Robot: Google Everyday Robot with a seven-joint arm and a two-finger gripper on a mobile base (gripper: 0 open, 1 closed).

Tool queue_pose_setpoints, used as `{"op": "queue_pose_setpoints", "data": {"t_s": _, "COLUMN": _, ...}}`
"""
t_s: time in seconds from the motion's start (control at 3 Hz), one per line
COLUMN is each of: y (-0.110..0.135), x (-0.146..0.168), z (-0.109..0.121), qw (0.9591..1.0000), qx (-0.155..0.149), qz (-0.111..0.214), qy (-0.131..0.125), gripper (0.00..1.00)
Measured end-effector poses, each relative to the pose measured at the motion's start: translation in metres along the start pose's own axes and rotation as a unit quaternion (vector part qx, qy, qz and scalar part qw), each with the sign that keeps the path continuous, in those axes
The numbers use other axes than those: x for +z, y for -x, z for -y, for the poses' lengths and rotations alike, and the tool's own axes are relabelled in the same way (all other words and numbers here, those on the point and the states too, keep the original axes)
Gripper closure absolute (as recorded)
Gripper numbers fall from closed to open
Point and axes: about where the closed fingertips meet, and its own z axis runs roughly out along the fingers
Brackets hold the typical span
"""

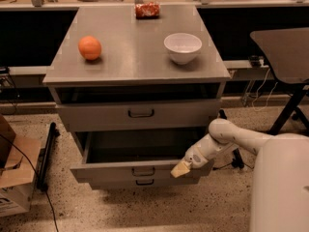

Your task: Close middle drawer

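The grey cabinet has three drawers. The middle drawer [120,170] is pulled well out, its dark inside open to view, with a low flat front and a small dark loop handle [141,171]. The uppermost drawer [140,114] stands slightly out. The lowest drawer [145,182] shows just under the middle one. My gripper [181,168] reaches in from the right on the white arm, and its yellowish tip rests against the right part of the middle drawer's front.
An orange [90,48], a white bowl [182,47] and a red packet [147,9] sit on the cabinet top [135,42]. A cardboard box [12,178] and a cable lie on the floor at left. A dark table [282,52] stands at right.
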Motion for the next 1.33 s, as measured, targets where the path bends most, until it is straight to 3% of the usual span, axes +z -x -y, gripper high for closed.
{"op": "queue_pose_setpoints", "data": {"t_s": 1.33, "y": 0.0125, "x": -0.0002, "z": 0.0076, "qw": 0.9998, "qx": -0.013, "qz": 0.011, "qy": 0.012, "gripper": 1.00}}
